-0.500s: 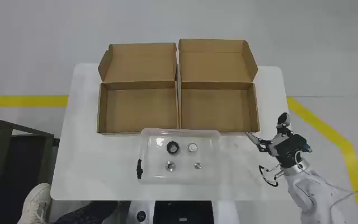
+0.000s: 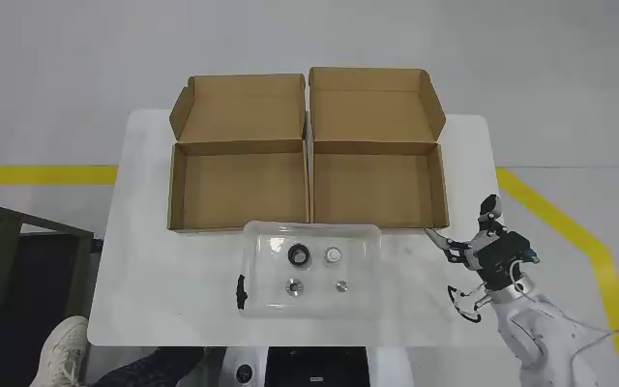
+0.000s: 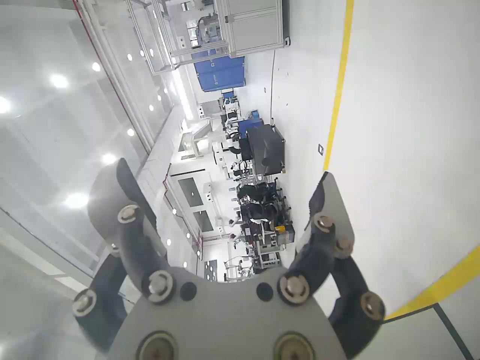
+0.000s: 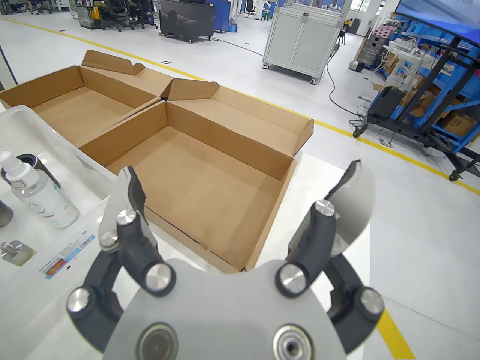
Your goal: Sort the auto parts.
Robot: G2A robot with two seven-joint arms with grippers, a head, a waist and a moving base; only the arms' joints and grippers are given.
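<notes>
Bright, even light falls from above; my surface [image 2: 145,290] is nearly washed white, shadows faint. Ceiling lamps [image 3: 58,81] flare by my left claw [image 3: 223,172]. Both wrist views bend straight lines at their edges.

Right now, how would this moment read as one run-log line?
right gripper: open, beside clear bin | left gripper: open, facing room | items: four, all in clear bin | cardboard boxes: open

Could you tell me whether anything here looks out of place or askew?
Nothing looks spilled or askew. One oddity: a spray bottle stands upright in the clear bin among the metal parts, hardly an auto part.
</notes>
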